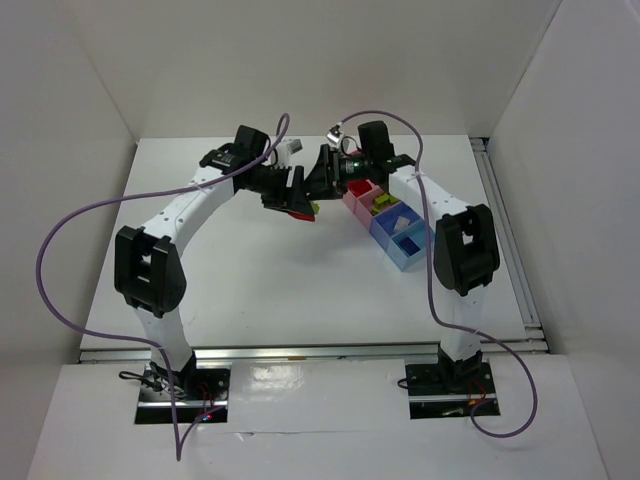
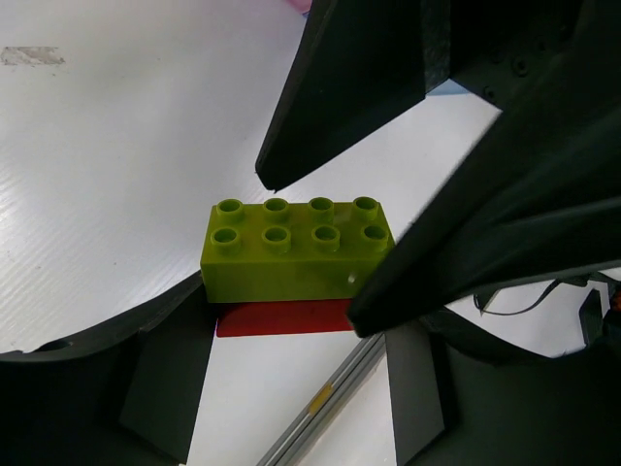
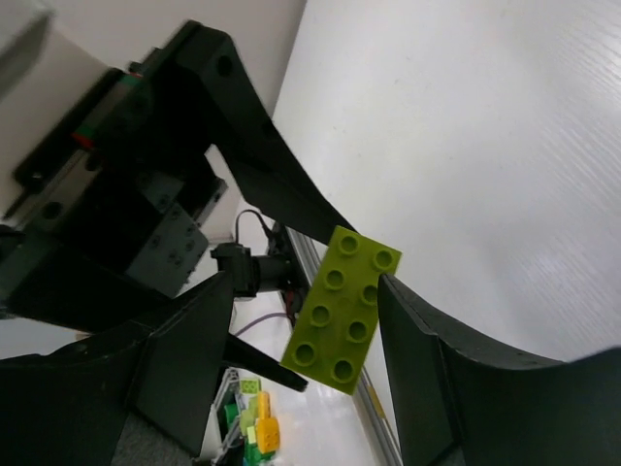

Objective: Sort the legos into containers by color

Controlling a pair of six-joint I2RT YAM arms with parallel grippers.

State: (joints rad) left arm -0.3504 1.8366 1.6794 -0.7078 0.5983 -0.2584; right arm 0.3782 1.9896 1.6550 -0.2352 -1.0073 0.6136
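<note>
A lime green 2x4 lego [image 2: 291, 254] sits stacked on a red lego [image 2: 281, 317]. My left gripper [image 2: 286, 335] is shut on this stack and holds it above the table in the middle back [image 1: 300, 212]. My right gripper [image 3: 306, 291] is open around the green lego [image 3: 342, 309]. Its right finger [image 3: 408, 320] touches the lego's edge and its left finger [image 3: 189, 359] stands apart. In the top view the right gripper [image 1: 320, 180] faces the left gripper [image 1: 292, 200]. The containers [image 1: 400, 262], pink to light blue, lie right of both and hold a few legos.
A metal rail [image 1: 503, 240] runs along the table's right edge. White walls close in the back and sides. Purple cables [image 1: 60, 250] loop beside each arm. A small heap of green and yellow bricks [image 3: 250, 432] shows far off in the right wrist view.
</note>
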